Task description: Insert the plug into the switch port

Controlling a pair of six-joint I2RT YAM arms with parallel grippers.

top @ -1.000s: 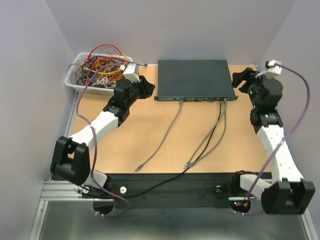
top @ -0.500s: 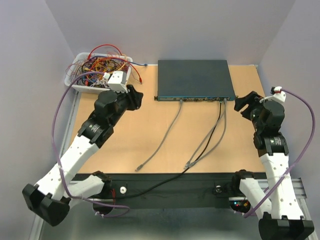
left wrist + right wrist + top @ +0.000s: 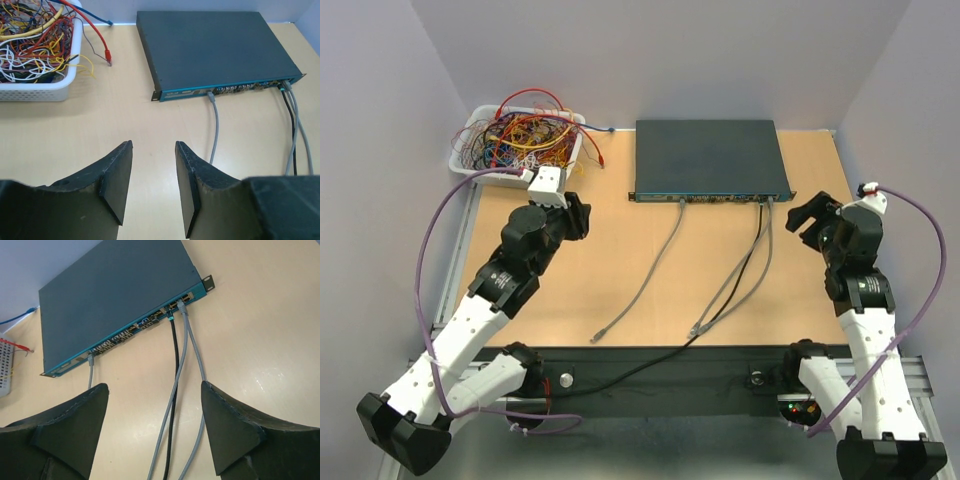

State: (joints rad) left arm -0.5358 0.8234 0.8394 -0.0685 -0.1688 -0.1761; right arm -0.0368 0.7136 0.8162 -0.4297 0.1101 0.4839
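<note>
Top external view puts the switch (image 3: pixel 710 158) flat at the far side of the table (image 3: pixel 610 270), its teal port row (image 3: pixel 710 197) turned toward the arms, so a plug can be pushed in from the near side. Some cables already sit in this row: a single grey cable (image 3: pixel 655 262) left of the middle of the switch front, and near its right end a black cable (image 3: pixel 745 260) with what look like two right grey cables (image 3: pixel 769 255) beside it. The single grey cable runs away from the switch toward the arm bases and finishes in a loose plug (image 3: pixel 599 337). The right grey cables finish together in a loose end (image 3: pixel 695 329), where I cannot separate them. Both ends lie well apart from the ports. I judge that one of them is the plug to insert, but which one I cannot tell. Left of the switch stands a white tray (image 3: pixel 470 168) full of coloured wires.

Left gripper (image 3: pixel 154 150) hovers in front of the switch and to its left, with fingers a little apart, nothing between them and touching nothing. Right gripper (image 3: pixel 154 387) hangs off the right front corner of the switch, with fingers spread wide and also empty. Both wrist cameras look at the port row, which is probably why the arms are held so. No plug is grasped yet, so picking one up is the first step to do
</note>
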